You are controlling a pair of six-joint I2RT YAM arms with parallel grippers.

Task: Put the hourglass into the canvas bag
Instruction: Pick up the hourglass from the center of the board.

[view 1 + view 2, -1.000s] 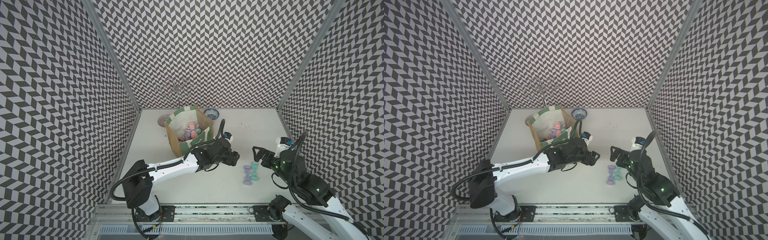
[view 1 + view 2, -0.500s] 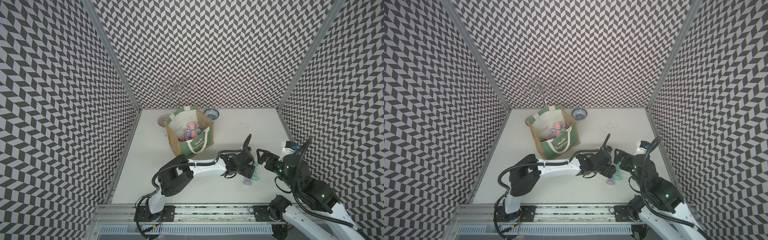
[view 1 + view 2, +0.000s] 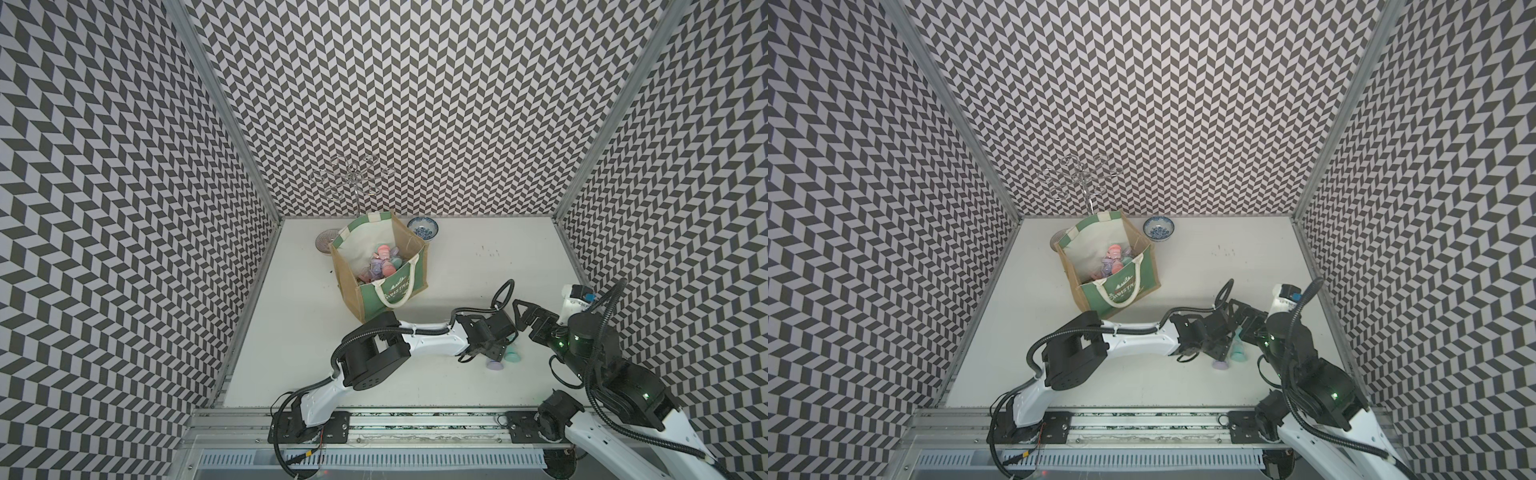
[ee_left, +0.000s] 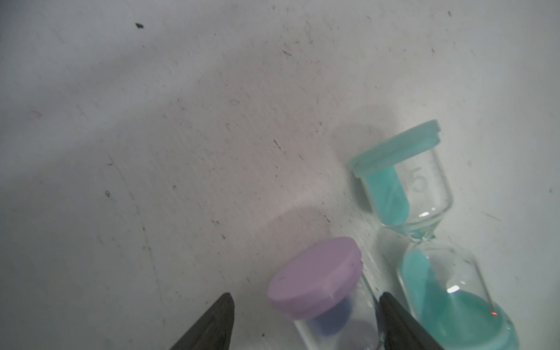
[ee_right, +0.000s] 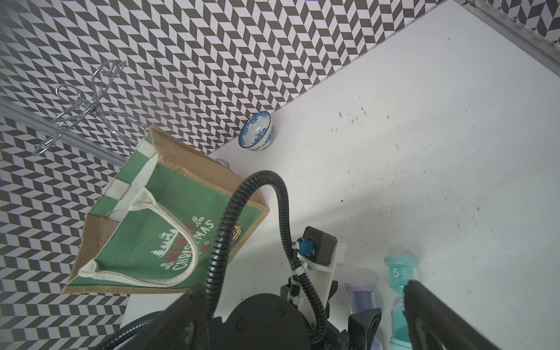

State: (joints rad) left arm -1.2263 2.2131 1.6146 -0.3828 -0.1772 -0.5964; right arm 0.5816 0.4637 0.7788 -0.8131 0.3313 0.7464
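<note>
On the desk (image 3: 457, 257), right side: purple hourglass (image 4: 315, 278) lies flat, lengthwise between the parted jaws of your left claw (image 4: 304, 303), unclamped; teal hourglass (image 4: 424, 230) just beside; canvas bag (image 3: 399, 286) well apart; right claw (image 3: 518, 313) gapes.

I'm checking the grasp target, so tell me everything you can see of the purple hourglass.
The purple hourglass has a flat lilac cap on clear glass holding dark purple sand. It lies on its side on the white table, close beside the teal hourglass. The left hand straddles it, open; one finger stands clear of the cap, contact at the other is unclear.
</note>
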